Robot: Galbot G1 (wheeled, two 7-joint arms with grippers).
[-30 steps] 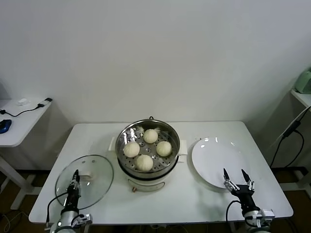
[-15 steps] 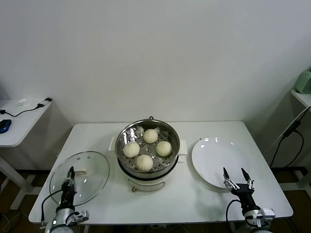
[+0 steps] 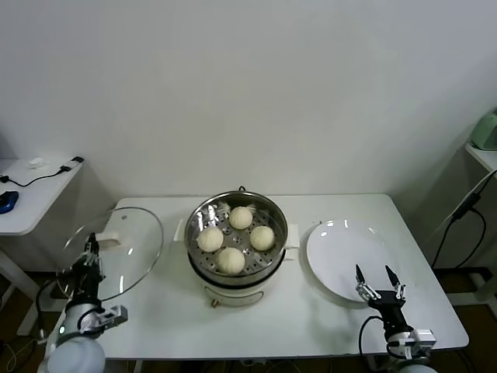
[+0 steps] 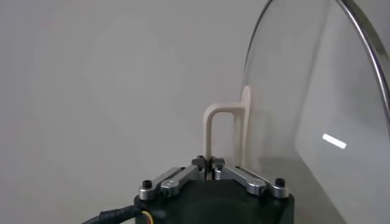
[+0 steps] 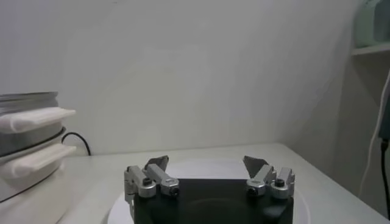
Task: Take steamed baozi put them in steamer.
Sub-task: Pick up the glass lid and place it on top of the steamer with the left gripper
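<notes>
Several cream-white baozi, among them one at the front (image 3: 230, 259) and one at the back (image 3: 240, 217), lie on the perforated tray inside the steel steamer (image 3: 197, 216) at the table's middle. My left gripper (image 3: 90, 249) is shut on the cream handle (image 4: 223, 129) of the round glass lid (image 3: 118, 250) and holds the lid tilted in the air over the table's left edge. The gripper shows in the left wrist view (image 4: 211, 165) pinching the handle. My right gripper (image 3: 377, 280) is open and empty at the near edge of the white plate (image 3: 342, 252); it also shows in the right wrist view (image 5: 206, 164).
The steamer's side handles (image 5: 33, 119) show in the right wrist view. A side table (image 3: 31, 194) with a cable and a blue mouse stands at the left. A shelf with a green object (image 3: 486, 130) is at the right.
My left gripper has lifted the glass lid off the table and carried it up and to the left, tilting it. The right gripper has stayed put.
</notes>
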